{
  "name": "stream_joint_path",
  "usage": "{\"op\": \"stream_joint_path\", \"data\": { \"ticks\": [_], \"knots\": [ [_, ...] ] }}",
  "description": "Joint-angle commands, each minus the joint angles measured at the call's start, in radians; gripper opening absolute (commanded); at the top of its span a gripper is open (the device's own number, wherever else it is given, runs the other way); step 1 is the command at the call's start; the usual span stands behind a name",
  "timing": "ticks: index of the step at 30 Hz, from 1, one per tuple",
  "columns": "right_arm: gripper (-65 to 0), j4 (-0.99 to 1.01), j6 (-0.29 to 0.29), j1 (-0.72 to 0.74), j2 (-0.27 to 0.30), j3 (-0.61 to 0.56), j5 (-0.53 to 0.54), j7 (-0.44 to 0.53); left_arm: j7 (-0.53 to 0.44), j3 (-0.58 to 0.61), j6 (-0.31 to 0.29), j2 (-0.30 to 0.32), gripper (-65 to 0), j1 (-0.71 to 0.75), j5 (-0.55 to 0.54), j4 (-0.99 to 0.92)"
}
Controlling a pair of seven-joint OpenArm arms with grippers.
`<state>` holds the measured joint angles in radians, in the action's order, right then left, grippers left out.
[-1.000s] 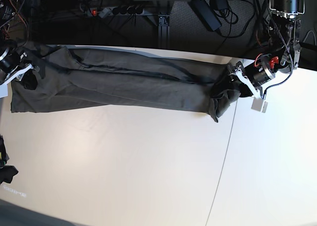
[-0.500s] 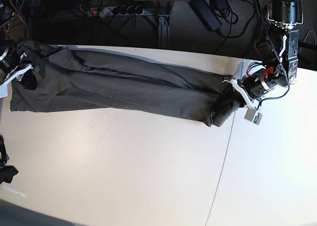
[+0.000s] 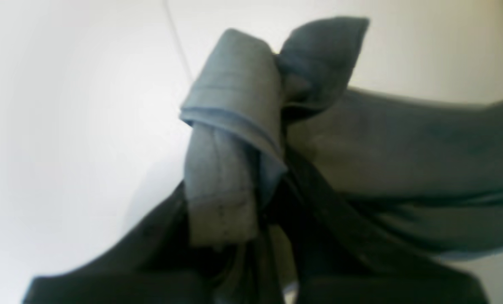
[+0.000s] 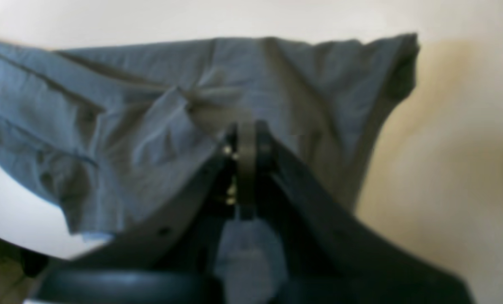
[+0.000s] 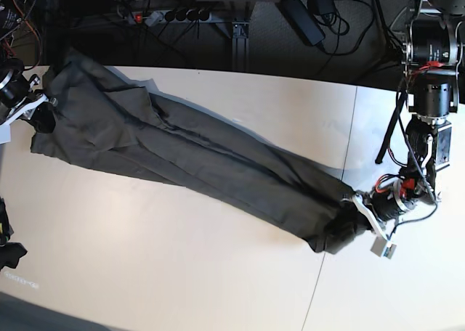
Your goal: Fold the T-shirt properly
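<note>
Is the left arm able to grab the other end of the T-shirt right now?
Probably not: the left end effector is shut on one end of the T-shirt, and the far end lies free on the table.

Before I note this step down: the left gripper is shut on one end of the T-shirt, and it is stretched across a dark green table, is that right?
Not quite: the table is pale cream-white, not dark green, as the base view shows. The rest holds: the left gripper is shut on an end of the T-shirt.
</note>
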<state>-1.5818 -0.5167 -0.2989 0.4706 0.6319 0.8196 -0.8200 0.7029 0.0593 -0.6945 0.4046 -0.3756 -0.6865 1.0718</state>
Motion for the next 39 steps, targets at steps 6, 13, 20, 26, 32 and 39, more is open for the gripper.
{"op": "stream_joint_path", "data": {
  "ticks": [6,13,20,26,32,39],
  "knots": [
    [-65.0,-0.013,-0.063,0.008,0.022,0.009,0.010,0.020,0.167,0.057,-0.004,0.043,-65.0,-0.006,-0.214,0.273],
    [-65.0,-0.013,-0.063,0.007,0.022,0.009,-0.006,0.019,0.166,0.265,-0.004,-0.029,-65.0,0.050,-0.152,0.581],
    [-65.0,-0.013,-0.063,0.007,0.022,0.009,-0.026,0.019,0.166,0.446,-0.004,-0.212,-65.0,0.050,-0.034,0.573],
    [-65.0,-0.013,-0.063,0.007,0.022,0.009,-0.026,0.020,0.166,0.481,-0.004,-0.323,-65.0,0.050,0.081,0.460],
    [-65.0,-0.013,-0.063,0.007,0.022,0.009,-0.023,0.031,0.153,0.481,-0.004,-0.383,-45.5,0.066,0.081,0.382],
    [-65.0,-0.013,-0.063,0.008,0.022,0.009,-0.023,0.032,0.134,0.481,-0.004,-0.427,-32.1,0.099,0.076,0.381]
  ]
}}
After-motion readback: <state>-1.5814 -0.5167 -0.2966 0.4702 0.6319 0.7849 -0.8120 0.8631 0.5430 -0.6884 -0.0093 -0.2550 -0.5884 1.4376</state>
